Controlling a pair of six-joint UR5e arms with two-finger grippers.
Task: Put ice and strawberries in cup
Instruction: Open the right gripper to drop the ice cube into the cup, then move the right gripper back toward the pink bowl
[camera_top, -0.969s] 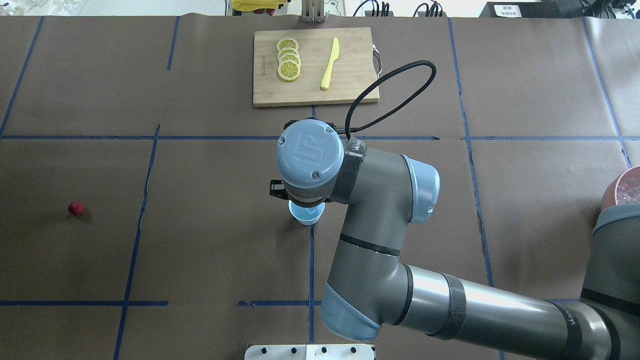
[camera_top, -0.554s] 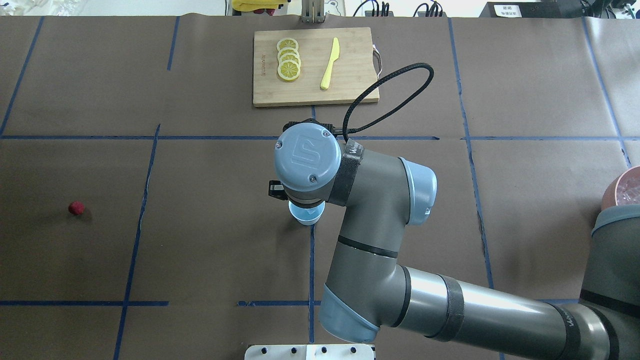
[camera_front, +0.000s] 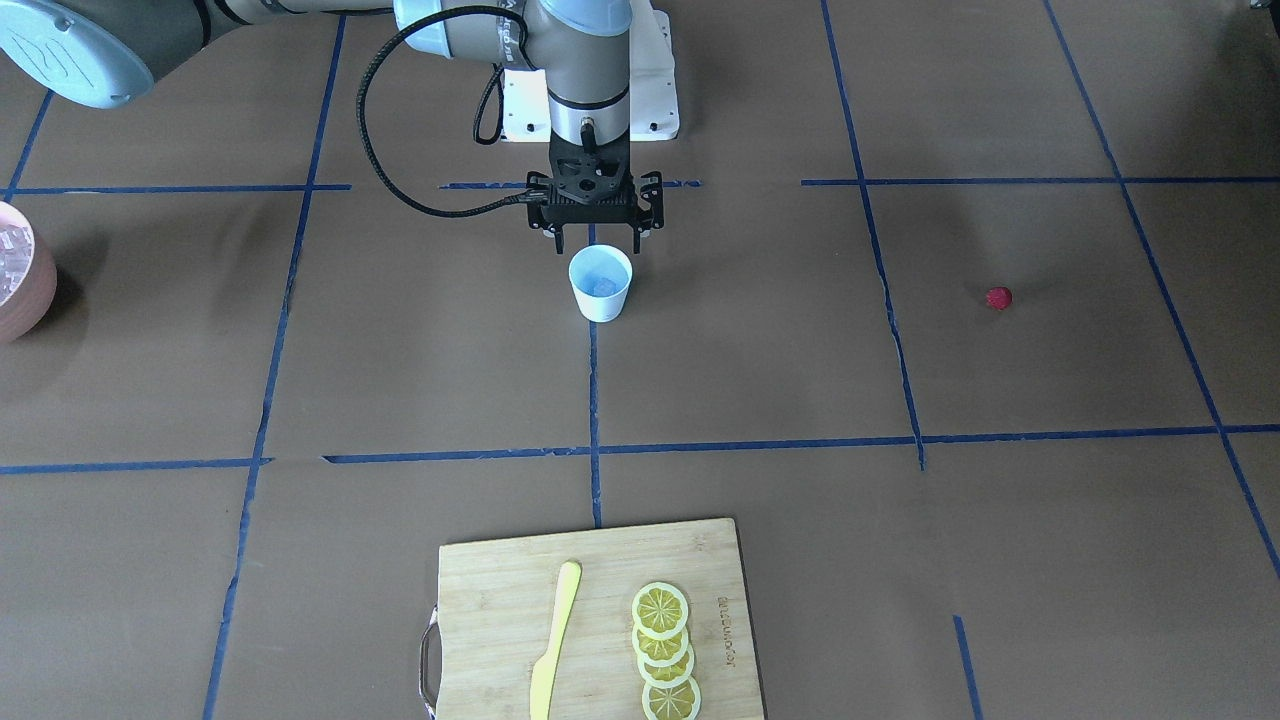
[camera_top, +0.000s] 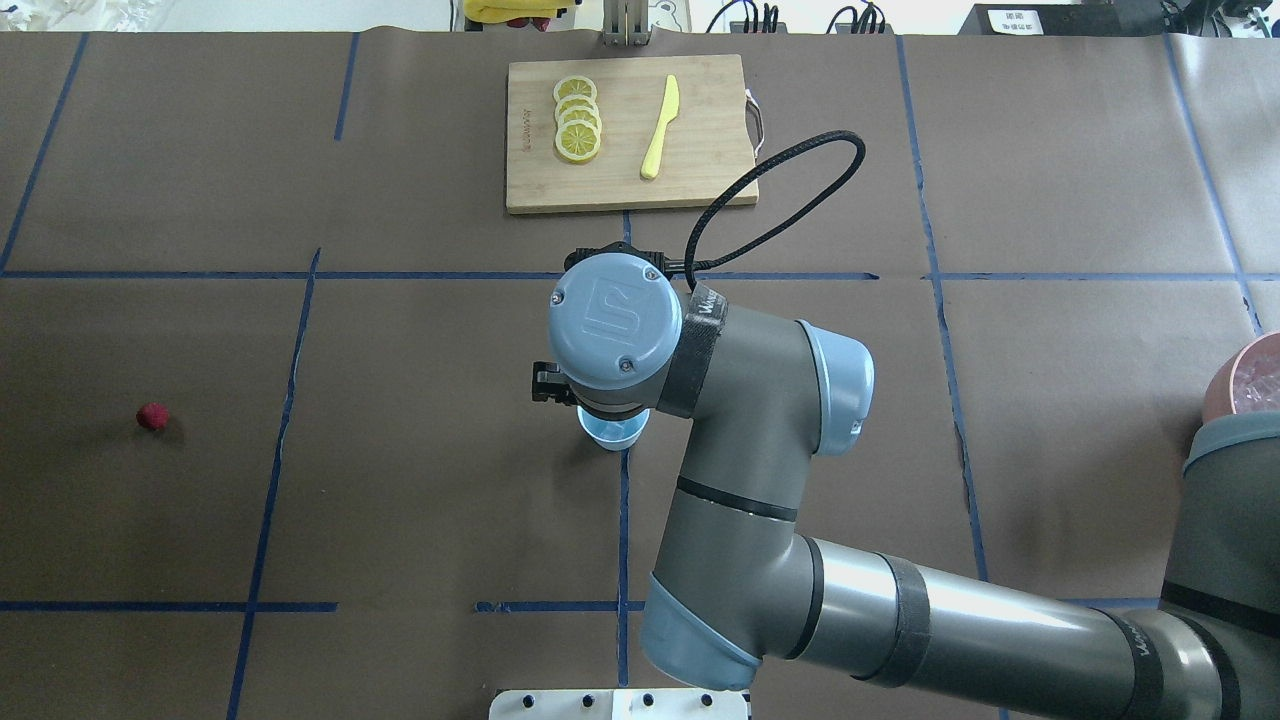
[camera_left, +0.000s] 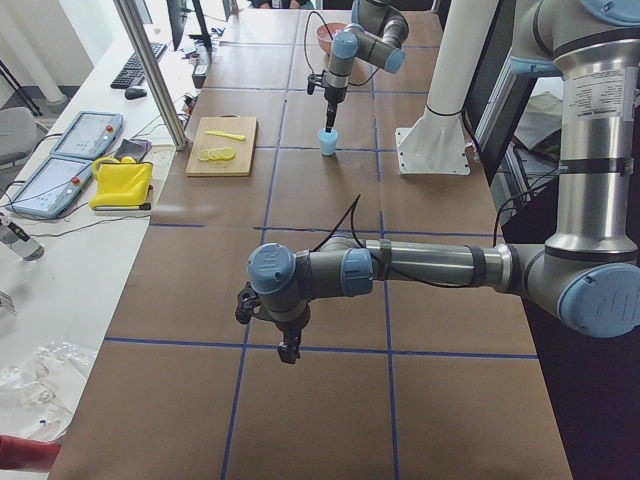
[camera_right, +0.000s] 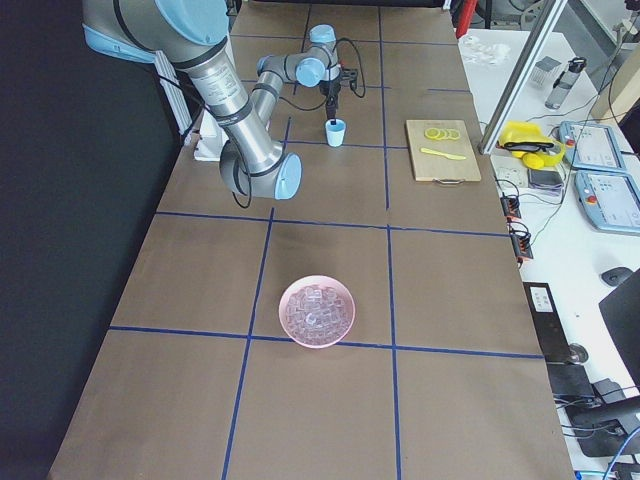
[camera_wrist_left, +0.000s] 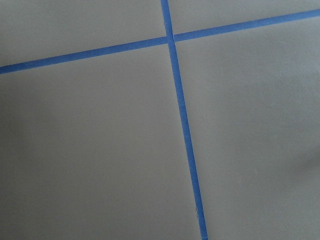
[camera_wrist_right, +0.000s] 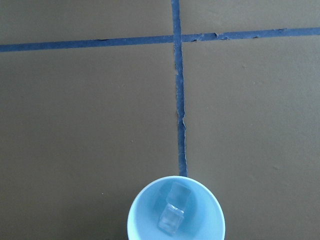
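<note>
The pale blue cup (camera_front: 600, 292) stands upright at the table's middle, on a blue tape line. In the right wrist view, two clear ice cubes (camera_wrist_right: 172, 212) lie inside the cup (camera_wrist_right: 140, 220). My right gripper (camera_front: 597, 245) hangs just above the cup's robot-side rim, open and empty. In the overhead view my wrist hides most of the cup (camera_top: 612, 434). The red strawberry (camera_top: 152, 416) lies alone on the table far to my left; it also shows in the front-facing view (camera_front: 998, 297). My left gripper (camera_left: 290, 352) hovers over bare table; I cannot tell its state.
A pink bowl (camera_right: 345, 322) full of ice cubes sits far to my right, partly in view at the overhead view's edge (camera_top: 1222, 385). A wooden cutting board (camera_top: 700, 180) with lemon slices (camera_top: 577, 118) and a yellow knife (camera_top: 660, 128) lies at the far side.
My right wrist has shifted slightly toward the robot's side above the cup and covers more of it. The cup and the strawberry have not moved.
</note>
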